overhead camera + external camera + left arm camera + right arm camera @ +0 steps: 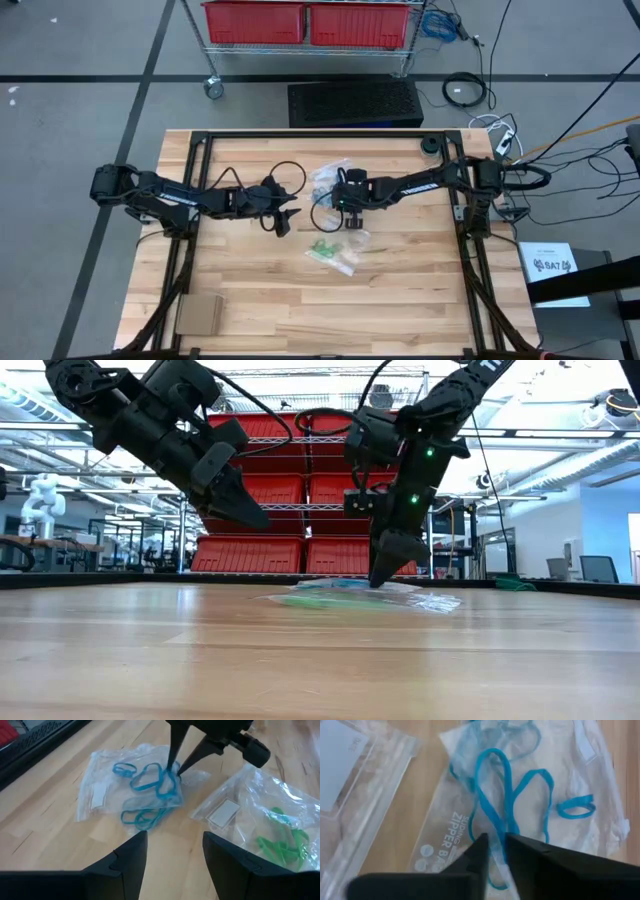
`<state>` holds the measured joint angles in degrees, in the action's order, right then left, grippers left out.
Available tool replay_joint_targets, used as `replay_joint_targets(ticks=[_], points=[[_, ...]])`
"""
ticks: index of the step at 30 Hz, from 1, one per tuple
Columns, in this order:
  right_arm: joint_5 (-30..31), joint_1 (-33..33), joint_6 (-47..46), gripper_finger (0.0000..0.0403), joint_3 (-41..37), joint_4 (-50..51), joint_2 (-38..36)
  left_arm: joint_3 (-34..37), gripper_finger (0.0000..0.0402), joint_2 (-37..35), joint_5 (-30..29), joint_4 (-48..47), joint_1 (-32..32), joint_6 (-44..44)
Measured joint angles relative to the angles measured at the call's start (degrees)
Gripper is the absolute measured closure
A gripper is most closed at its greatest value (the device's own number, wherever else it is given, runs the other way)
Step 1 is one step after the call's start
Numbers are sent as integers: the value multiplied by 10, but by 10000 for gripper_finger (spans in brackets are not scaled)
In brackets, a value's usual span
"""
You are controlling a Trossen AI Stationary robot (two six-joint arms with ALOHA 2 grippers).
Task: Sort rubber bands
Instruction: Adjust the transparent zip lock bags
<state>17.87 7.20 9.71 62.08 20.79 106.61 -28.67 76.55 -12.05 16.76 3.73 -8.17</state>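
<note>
R pincer (pixel 492 851) nearly shut, pinching blue rubber bands (pixel 512 795) w/ bag film; L pincer (pixel 172 852) half open, empty.

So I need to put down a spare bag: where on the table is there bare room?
Bare wood lies along the near edge of the table, right of the brown pad. The middle is crowded: the clear bags, the right gripper on the blue rubber bands, and the left gripper, hovering open.

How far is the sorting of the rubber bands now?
Done: green bands lie at one clear bag. In hand: the right gripper, nearly closed, pinches blue bands on a second bag. The left gripper hovers open nearby. Left: any bands unseen.
</note>
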Motion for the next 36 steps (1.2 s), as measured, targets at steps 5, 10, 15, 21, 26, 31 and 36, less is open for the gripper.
replay_joint_targets(ticks=[5, 10, 15, 21, 26, 31, 36], points=[[0, -3, 1, 394, 13, 29, -13, 0, 206, 0, -4, 0, 1, 10], [14, -16, -25, 400, 68, 136, -50, 0, 206, 1, -16, -2, 8, 41], [58, -30, -111, 402, 108, 314, -113, 0, 206, 27, -10, 11, 40, 35], [62, -63, -255, 403, 64, 417, -205, -13, 232, 108, 31, 100, 66, 15], [59, -129, -379, 403, -20, 414, -258, -75, 294, 177, 69, 125, 77, 41], [42, -209, -483, 403, -86, 384, -263, -152, 358, 250, 90, 106, 86, 60], [30, -282, -559, 403, -117, 334, -261, -192, 395, 288, 79, 53, 99, 57]])
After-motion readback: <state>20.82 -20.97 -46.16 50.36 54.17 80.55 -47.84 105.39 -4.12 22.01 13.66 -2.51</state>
